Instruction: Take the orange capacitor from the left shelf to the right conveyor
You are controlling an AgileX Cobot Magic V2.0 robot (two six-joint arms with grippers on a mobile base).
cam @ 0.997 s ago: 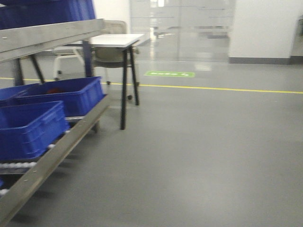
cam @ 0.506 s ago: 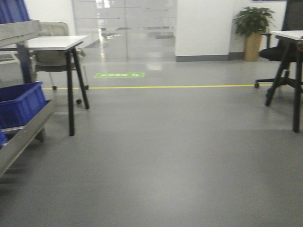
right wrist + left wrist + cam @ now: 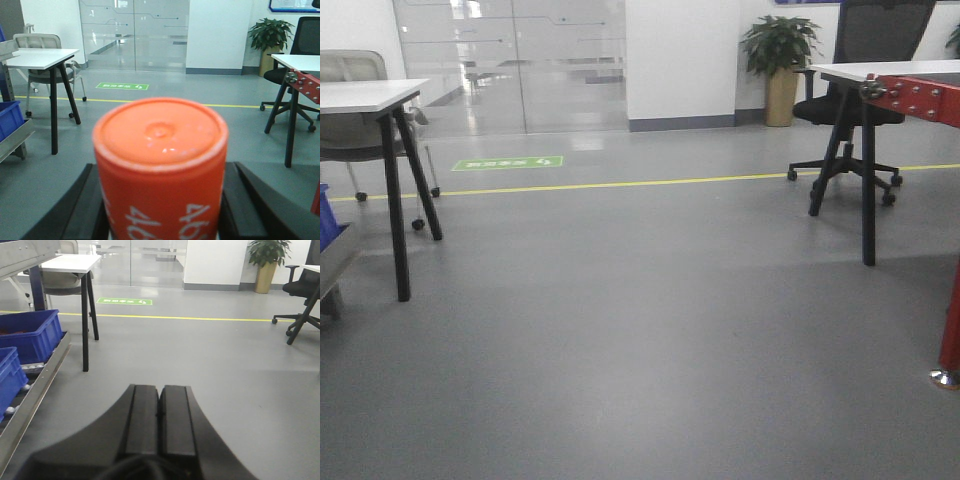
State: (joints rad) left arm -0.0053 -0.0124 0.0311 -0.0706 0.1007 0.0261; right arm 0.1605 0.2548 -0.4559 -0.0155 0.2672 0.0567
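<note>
Right gripper (image 3: pixel 161 202) grasps the orange capacitor (image 3: pixel 160 145), with a black finger (image 3: pixel 82 205) against each side of the can. Its flat top faces the wrist camera and white digits on its side are partly visible. The capacitor is held above open floor (image 3: pixel 640 330), on neither the left shelf (image 3: pixel 37 395) nor the right conveyor (image 3: pixel 918 97), whose red bolted edge shows at the far right of the front view. Left gripper (image 3: pixel 160 407) is clenched, pads touching, nothing between them. Blue bins (image 3: pixel 31 335) sit on the shelf. A white-topped table (image 3: pixel 365 94) stands just beyond the shelf
</note>
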